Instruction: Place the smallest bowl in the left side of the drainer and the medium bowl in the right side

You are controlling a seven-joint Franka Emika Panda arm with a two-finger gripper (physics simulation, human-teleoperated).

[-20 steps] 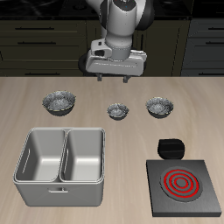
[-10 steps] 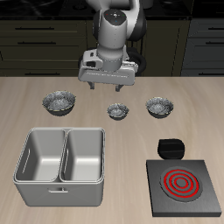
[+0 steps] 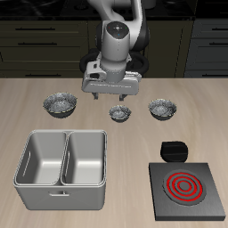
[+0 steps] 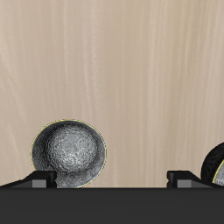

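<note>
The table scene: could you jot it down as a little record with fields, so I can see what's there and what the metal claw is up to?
gripper: open, holding nothing, hanging above the table just behind the smallest bowl
smallest bowl: on the table, middle of the bowl row
medium bowl: on the table, beside the smallest bowl
largest bowl: on the table, at the row's other end
drainer: near the front edge, both compartments empty
stove: black, red rings, near the front edge
</note>
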